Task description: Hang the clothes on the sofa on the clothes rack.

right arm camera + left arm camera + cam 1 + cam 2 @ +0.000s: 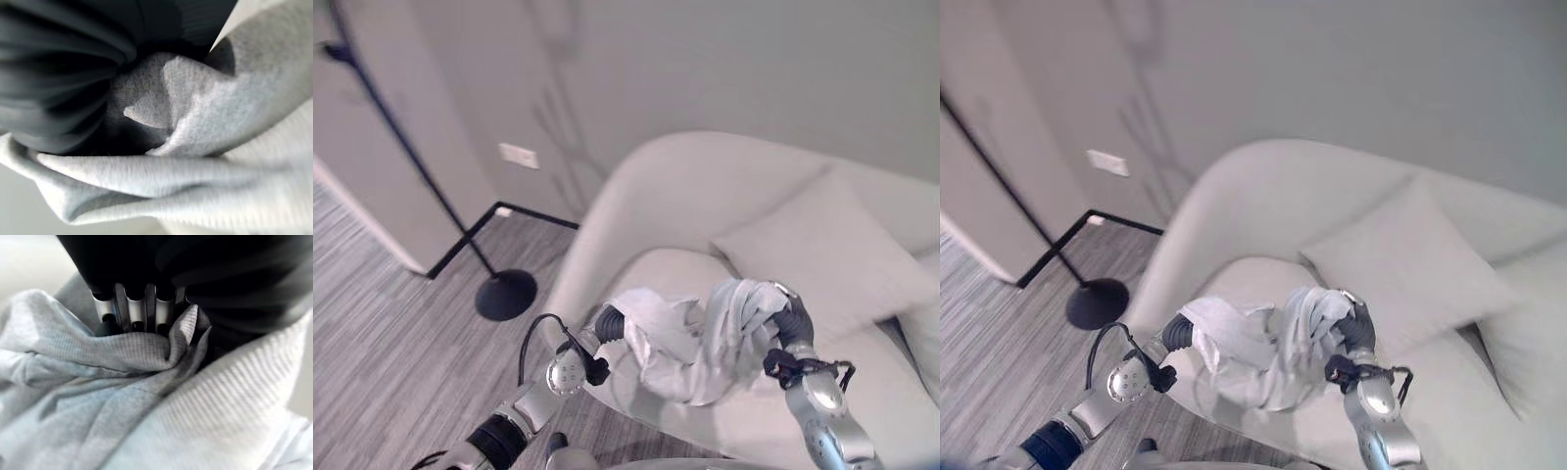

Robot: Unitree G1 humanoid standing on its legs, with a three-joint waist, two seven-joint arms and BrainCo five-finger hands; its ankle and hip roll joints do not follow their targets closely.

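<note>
A light grey garment (690,343) hangs bunched between my two hands above the seat of the pale sofa (646,186). My left hand (610,323) holds its left end; in the left wrist view its fingers (134,313) curl into the ribbed cloth (146,396). My right hand (793,321) grips the right end, where the cloth gathers in a thick bundle. In the right wrist view folds of the cloth (205,147) are drawn in under the dark cover. The black clothes rack's pole (411,157) rises from a round base (506,294) on the floor left of the sofa.
A square cushion (827,255) leans on the sofa's back behind the garment. Grey striped floor (391,333) lies to the left, with a wall corner, a black floor strip (460,245) and a wall socket (519,155) near the rack.
</note>
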